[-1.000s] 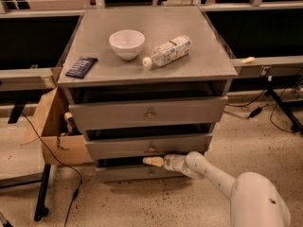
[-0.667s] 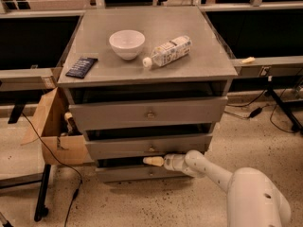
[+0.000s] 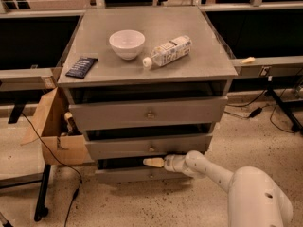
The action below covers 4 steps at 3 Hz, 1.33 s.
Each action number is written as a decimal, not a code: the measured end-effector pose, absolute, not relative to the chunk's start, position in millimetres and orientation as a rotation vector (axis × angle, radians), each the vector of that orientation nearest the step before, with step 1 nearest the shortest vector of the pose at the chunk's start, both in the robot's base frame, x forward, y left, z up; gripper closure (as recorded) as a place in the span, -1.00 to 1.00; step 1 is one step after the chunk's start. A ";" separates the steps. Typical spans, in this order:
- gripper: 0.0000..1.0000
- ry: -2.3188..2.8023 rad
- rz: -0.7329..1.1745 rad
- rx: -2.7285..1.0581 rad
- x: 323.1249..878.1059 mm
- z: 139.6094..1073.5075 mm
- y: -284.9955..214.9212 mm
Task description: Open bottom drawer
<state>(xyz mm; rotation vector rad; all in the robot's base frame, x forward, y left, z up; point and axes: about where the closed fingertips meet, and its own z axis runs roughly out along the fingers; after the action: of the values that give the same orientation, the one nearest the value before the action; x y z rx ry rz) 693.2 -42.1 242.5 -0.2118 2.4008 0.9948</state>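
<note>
The bottom drawer [image 3: 120, 175] is the slimmest grey front of the three, low on the cabinet, with a small brass knob [image 3: 150, 176] at its centre. It stands slightly out, with a dark gap above it. My gripper [image 3: 152, 162] reaches in from the right on a white arm [image 3: 210, 171]. Its beige tip lies in that gap, just above the knob and the drawer's top edge, under the middle drawer [image 3: 151, 146]. The top drawer [image 3: 149, 112] is the tallest front.
On the cabinet top [image 3: 199, 70] sit a white bowl [image 3: 127, 42], a plastic bottle [image 3: 168, 51] lying on its side and a dark packet [image 3: 81, 66]. An open cardboard box [image 3: 52, 126] stands against the cabinet's left side. Cables [image 3: 52, 160] trail across the floor.
</note>
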 end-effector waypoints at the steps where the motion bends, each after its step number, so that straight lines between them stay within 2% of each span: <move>1: -1.00 2.430 0.997 -0.207 688.3 238.7 -42.8; 4: -1.00 2.479 1.014 -0.222 680.6 238.1 -38.6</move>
<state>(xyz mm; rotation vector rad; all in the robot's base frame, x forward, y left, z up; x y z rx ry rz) 680.6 -38.6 238.1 -0.2222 2.4793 1.0140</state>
